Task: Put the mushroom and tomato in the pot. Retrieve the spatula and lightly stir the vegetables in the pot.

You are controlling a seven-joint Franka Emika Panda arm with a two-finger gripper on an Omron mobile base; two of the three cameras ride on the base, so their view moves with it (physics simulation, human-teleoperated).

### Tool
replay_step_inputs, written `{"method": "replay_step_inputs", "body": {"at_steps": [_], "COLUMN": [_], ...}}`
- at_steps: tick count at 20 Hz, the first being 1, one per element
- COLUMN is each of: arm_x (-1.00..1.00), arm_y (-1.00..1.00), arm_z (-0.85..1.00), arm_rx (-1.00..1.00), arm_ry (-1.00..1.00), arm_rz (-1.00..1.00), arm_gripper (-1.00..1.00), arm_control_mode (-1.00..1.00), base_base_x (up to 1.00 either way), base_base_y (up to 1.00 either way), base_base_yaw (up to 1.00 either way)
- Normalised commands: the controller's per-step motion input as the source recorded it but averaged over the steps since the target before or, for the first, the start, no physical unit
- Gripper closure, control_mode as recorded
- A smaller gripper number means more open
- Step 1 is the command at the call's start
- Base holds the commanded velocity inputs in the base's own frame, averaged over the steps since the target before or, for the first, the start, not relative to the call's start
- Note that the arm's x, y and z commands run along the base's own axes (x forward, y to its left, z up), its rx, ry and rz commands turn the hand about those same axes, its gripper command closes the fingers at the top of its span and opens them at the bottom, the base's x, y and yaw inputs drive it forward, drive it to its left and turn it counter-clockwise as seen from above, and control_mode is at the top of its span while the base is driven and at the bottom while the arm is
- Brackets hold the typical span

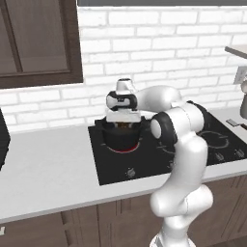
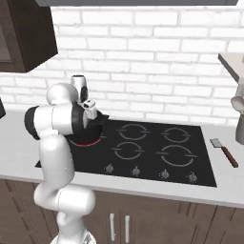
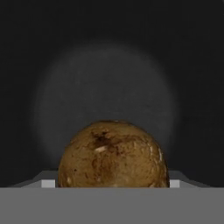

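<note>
The black pot (image 1: 119, 139) stands on the left burner of the cooktop, which glows red under it. My gripper (image 1: 126, 123) hangs just above the pot's mouth, pointing down, shut on a round brown mushroom (image 3: 113, 155). In the hand view the mushroom sits close at the bottom between the fingertips, with the pot's dark inside (image 3: 109, 74) behind it. From the right base view my arm covers most of the pot (image 2: 98, 122). The spatula (image 2: 224, 152) lies on the counter right of the cooktop, pale blade towards the wall. The tomato is not visible.
The black cooktop (image 2: 157, 147) has several burners and a row of knobs along its front. A grey vessel (image 2: 238, 114) stands at the far right under a shelf. A dark appliance (image 1: 3, 140) sits at the counter's left end. Brick wall behind.
</note>
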Motion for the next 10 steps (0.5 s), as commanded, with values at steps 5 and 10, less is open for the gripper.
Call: {"method": "replay_step_inputs", "body": {"at_steps": [5, 10], "arm_x": [0.42, 0.33], "arm_y": [0.26, 0.08], "arm_z": [-0.44, -0.22], "arm_rx": [-0.05, 0.00], "arm_ry": [0.09, 0.06], "arm_rz": [0.00, 0.00], "arm_gripper": [1.00, -1.00], "arm_control_mode": [-1.00, -1.00], "base_base_x": [0.00, 0.00], "base_base_y": [0.00, 0.00], "base_base_yaw": [0.00, 0.00]}}
